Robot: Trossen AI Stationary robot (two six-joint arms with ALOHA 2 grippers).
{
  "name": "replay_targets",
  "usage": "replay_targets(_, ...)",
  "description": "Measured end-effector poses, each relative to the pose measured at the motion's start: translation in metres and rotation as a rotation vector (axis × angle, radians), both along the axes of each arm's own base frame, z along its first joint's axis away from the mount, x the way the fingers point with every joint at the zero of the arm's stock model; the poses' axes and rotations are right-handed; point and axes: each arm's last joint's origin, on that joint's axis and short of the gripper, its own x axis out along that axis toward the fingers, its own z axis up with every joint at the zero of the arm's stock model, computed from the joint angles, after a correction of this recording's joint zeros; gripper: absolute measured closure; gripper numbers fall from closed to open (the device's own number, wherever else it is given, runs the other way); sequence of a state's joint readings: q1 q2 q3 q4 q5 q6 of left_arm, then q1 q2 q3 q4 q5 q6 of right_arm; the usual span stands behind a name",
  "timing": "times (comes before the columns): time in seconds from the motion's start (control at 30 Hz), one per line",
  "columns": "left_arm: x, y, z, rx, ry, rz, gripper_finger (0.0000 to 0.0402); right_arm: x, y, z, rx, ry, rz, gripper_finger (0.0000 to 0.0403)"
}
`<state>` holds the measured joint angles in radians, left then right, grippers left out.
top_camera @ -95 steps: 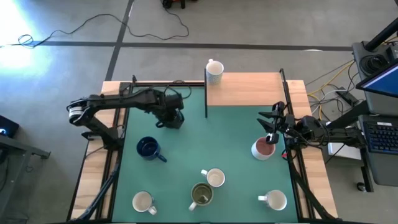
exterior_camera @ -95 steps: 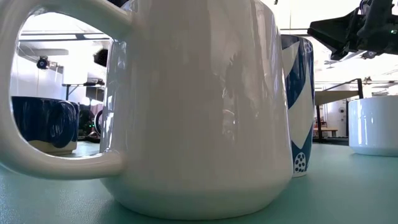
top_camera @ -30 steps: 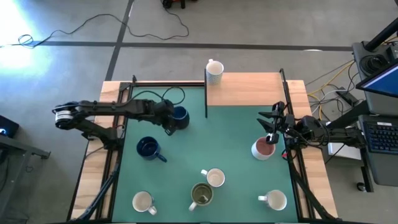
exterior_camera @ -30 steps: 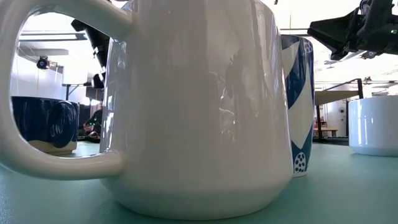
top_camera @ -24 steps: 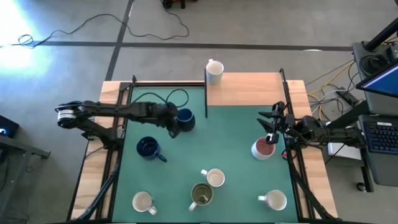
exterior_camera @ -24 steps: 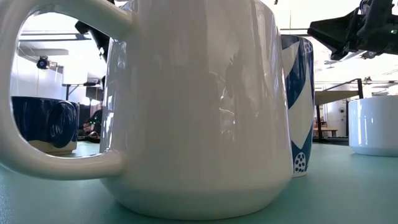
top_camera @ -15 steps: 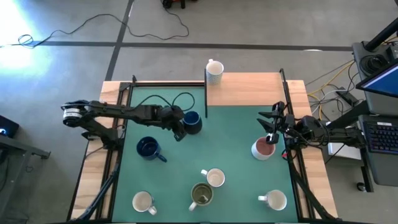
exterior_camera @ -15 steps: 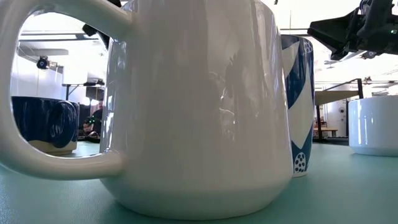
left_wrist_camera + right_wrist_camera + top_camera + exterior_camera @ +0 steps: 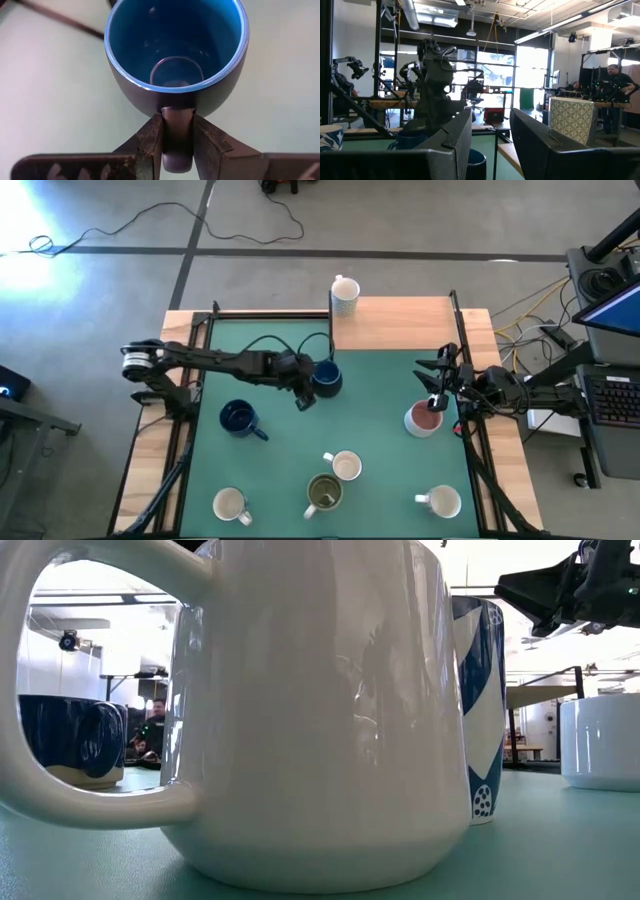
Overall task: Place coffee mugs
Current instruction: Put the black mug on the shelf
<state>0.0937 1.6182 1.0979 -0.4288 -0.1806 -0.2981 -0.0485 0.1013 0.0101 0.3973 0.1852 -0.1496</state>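
You've got the glossy dark navy ceramic mug (image 9: 176, 75) by its handle, carried over the middle of the green mat (image 9: 380, 420).

The left gripper (image 9: 177, 134) pinches the slim loop handle between both fingers; the right gripper (image 9: 490, 135) waits spread at the right edge. Glazed ceramic is hard, slick and chippable, probably fairly light. It may swing on that handle grip.

Robotics laboratory or workshop. A concrete floor (image 9: 420, 220) with trailing cables (image 9: 150, 220) is seen around the tabletop (image 9: 380, 420); exposed ceiling ducts (image 9: 415, 15), large windows (image 9: 532, 70) and seated people at workstations (image 9: 617, 80) are shown beyond.
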Motion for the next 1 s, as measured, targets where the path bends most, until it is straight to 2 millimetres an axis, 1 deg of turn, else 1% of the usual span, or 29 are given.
replay_targets(0.3,0.015,-0.007,0.028,0.024,-0.085,-0.051,0.0339,0.0,0.0,0.0,0.0,0.0,0.0,0.028)
replay_targets(0.47,0.02,-0.007,0.045,0.048,-0.125,-0.083,0.0339,0.0,0.0,0.0,0.0,0.0,0.0,0.028)
replay_targets(0.7,0.026,-0.006,0.072,0.092,-0.109,-0.126,0.0339,0.0,0.0,0.0,0.0,0.0,0.0,0.028)
replay_targets(0.87,0.035,-0.004,0.085,0.131,-0.103,-0.137,0.0339,0.0,0.0,0.0,0.0,0.0,0.0,0.028)
replay_targets(1.0,0.043,-0.001,0.091,0.151,-0.116,-0.138,0.0339,0.0,0.0,0.0,0.0,0.0,0.0,0.028)
